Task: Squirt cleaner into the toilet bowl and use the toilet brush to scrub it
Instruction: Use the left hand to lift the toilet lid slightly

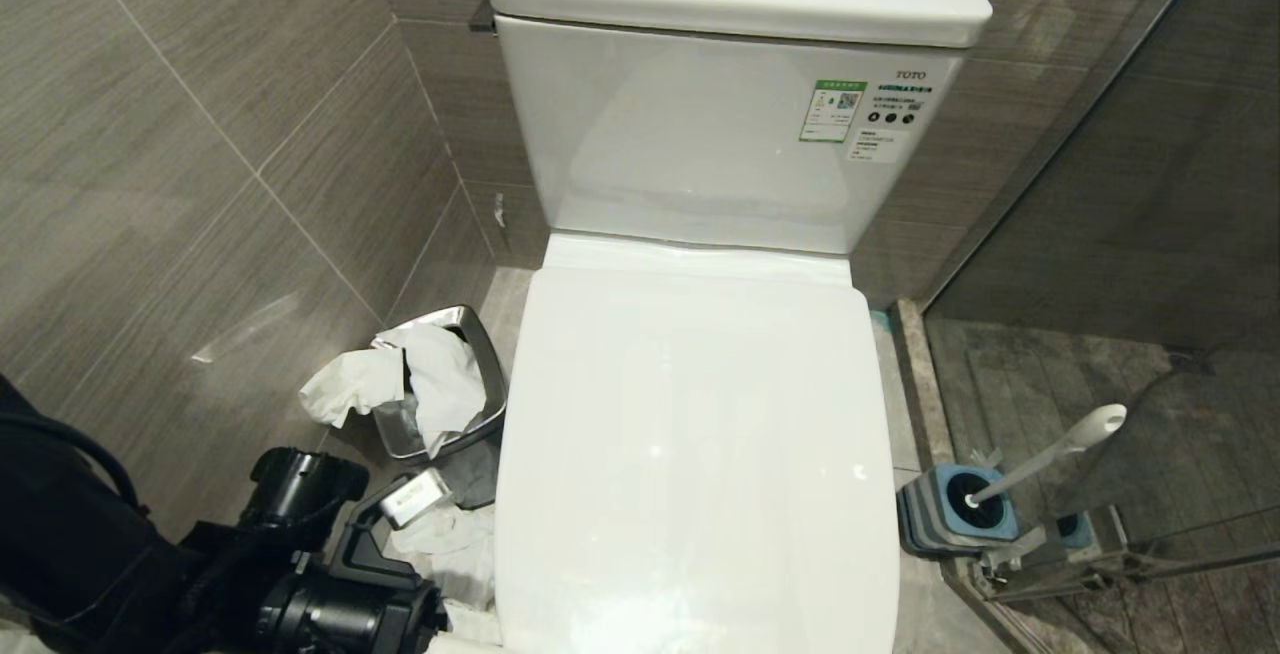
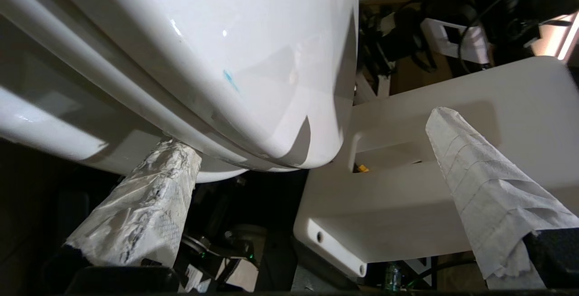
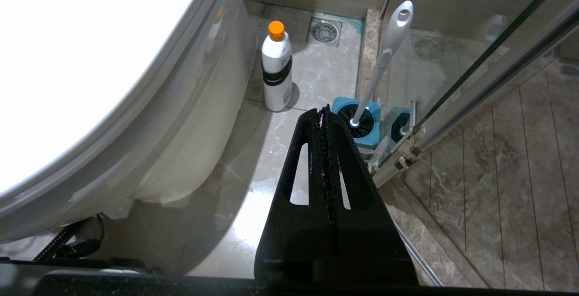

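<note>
The toilet bowl is covered by its shut white lid [image 1: 690,454], so its inside is hidden. My left arm [image 1: 320,584] is low at the lid's front left corner. My left gripper [image 2: 312,128] is open wide at the bowl's glossy front [image 2: 203,38], and one paper-wrapped finger [image 2: 149,196] has its tip against the lid and seat edges. A small turquoise smear [image 2: 230,80] marks the lid's top. The toilet brush [image 1: 1050,449] stands tilted in its blue holder [image 1: 960,514] right of the toilet. My right gripper [image 3: 323,111] is shut and empty above the floor, short of the brush [image 3: 384,56].
A steel waste bin [image 1: 480,334] stuffed with white tissue stands left of the toilet, close to my left arm. A white bottle with an orange cap [image 3: 277,69] stands on the floor by the bowl. A glass shower door [image 3: 475,74] runs just behind the holder [image 3: 362,121].
</note>
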Tool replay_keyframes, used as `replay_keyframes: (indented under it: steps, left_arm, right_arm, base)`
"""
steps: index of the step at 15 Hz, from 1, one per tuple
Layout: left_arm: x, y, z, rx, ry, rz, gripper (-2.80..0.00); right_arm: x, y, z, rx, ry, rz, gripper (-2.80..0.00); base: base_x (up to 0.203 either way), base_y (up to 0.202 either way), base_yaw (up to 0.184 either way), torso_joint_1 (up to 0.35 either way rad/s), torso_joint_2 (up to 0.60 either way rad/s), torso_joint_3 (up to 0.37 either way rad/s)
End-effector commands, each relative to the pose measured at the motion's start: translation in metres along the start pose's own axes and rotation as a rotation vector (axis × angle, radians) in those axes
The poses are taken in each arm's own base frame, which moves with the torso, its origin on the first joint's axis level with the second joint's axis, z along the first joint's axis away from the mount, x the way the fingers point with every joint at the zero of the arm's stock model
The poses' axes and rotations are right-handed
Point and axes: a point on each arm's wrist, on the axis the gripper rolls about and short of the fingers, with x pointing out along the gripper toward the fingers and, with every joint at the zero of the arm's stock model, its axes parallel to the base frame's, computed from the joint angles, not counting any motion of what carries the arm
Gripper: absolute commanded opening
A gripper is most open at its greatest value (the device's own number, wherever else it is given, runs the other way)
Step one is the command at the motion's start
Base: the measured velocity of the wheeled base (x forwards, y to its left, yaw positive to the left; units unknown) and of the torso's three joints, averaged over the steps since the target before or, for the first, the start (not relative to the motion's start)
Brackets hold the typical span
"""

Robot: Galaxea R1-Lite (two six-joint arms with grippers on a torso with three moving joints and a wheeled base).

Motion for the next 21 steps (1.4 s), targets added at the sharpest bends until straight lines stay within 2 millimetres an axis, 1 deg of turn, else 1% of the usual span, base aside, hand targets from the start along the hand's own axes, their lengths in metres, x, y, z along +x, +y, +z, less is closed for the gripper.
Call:
replay_keyframes:
  steps: [1, 5, 8, 11, 15, 21]
  left_arm:
    - [-0.006, -0.004, 0.004, 0.031, -0.026, 0.002, 0.00]
    - [-0.019, -0.010, 0.011, 0.071, -0.078, -0.019, 0.00]
    - [-0.024, -0.015, 0.013, 0.090, -0.096, -0.013, 0.00]
    - [-0.027, -0.022, 0.015, 0.104, -0.105, -0.039, 0.00]
    - [-0.030, -0.038, 0.018, 0.123, -0.114, -0.071, 0.00]
    - [-0.026, -0.050, 0.020, 0.129, -0.099, -0.094, 0.00]
  right_arm:
    - [0.000, 0.000, 0.000, 0.000, 0.001, 0.000, -2.80]
    - [0.000, 0.000, 0.000, 0.000, 0.001, 0.000, -2.80]
    - [0.000, 0.000, 0.000, 0.000, 0.001, 0.000, -2.80]
    - [0.000, 0.000, 0.000, 0.000, 0.001, 0.000, -2.80]
    - [0.000, 0.000, 0.000, 0.000, 0.001, 0.000, -2.80]
    - [0.000, 0.000, 0.000, 0.000, 0.001, 0.000, -2.80]
  base:
    - [0.000, 0.000, 0.000, 0.000, 0.00, 0.000]
    - [0.000, 0.000, 0.000, 0.000, 0.00, 0.000]
    - [0.000, 0.000, 0.000, 0.000, 0.00, 0.000]
    - [0.000, 0.000, 0.000, 0.000, 0.00, 0.000]
    - [0.000, 0.000, 0.000, 0.000, 0.00, 0.000]
    - [0.000, 0.000, 0.000, 0.000, 0.00, 0.000]
